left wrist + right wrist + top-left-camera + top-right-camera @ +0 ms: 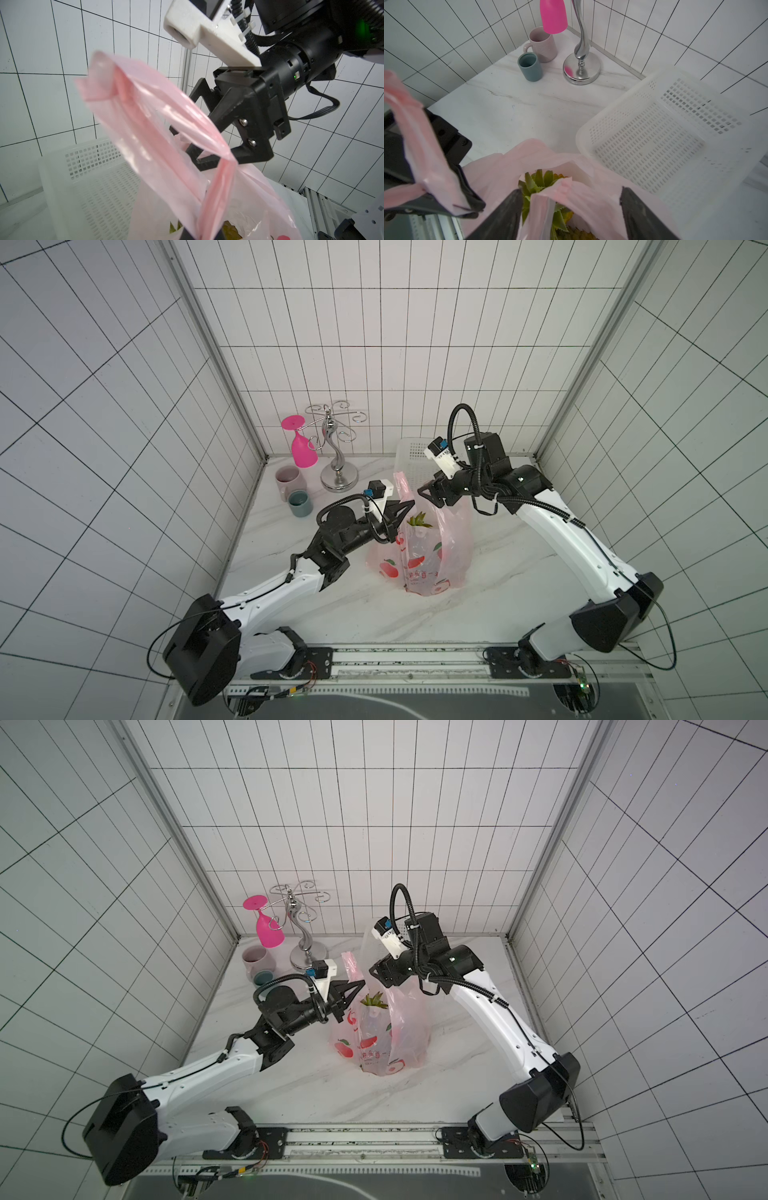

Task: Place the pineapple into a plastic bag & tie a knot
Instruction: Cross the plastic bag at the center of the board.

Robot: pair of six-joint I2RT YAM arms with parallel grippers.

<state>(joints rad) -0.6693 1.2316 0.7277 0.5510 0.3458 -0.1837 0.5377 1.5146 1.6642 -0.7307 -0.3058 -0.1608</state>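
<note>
Now, the bag (pixel 453 547) stands mid-worktop (pixel 519 572), just right of centre in both top views. The pineapple (pixel 419 521) is inside, leaves poking up. Up top, the left pincer (pixel 409 503) is clamped tight on one handle loop (pixel 145 116), holding it high. Over the bag's mouth sits the right pincer (pixel 425 494), jaws apart. The free loop (pixel 544 207) runs upright between them, unpinched. That loop lies dead ahead of the right arm, which is nearer. No knot yet.
</note>
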